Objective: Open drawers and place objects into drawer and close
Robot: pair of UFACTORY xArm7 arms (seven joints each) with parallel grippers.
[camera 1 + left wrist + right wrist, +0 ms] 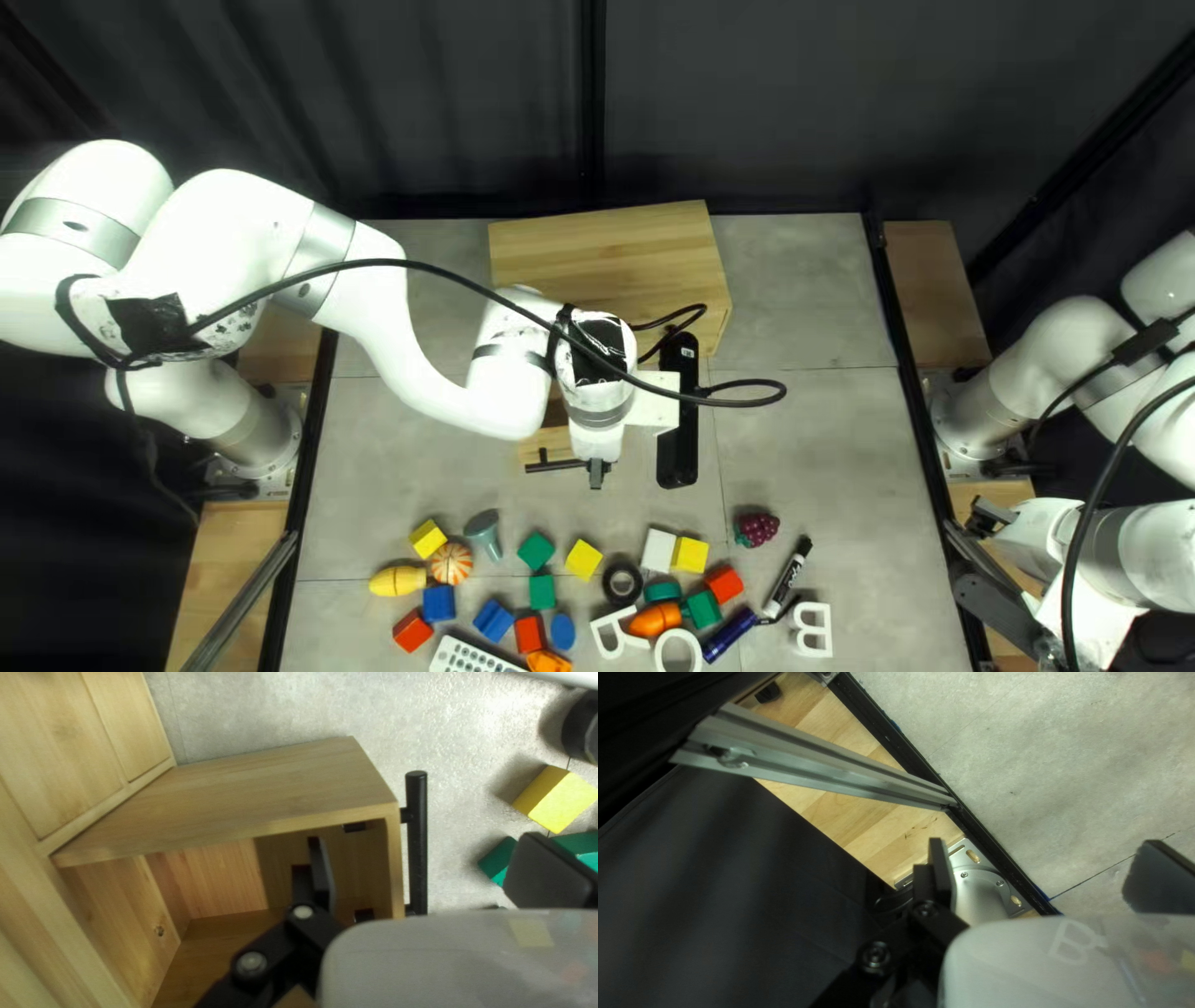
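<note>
My left gripper (596,473) hangs over the pulled-out drawer (533,444) of the wooden cabinet (610,255). In the left wrist view, my left gripper (433,868) is open: one finger is over the inside of the drawer (280,768), the other beyond its black handle (417,840). The drawer front and handle lie between the fingers, apparently untouched. What shows of the drawer's inside holds no object. At the table's right edge is my right gripper (990,517); the right wrist view shows this right gripper (1049,874) open, holding nothing.
Near the table's front lie a yellow block (583,559), a green block (537,550), a grey funnel-like piece (484,533), a black ring (621,581), toy grapes (756,529), a marker (787,576) and several other items. A metal rail (828,765) runs beside my right gripper.
</note>
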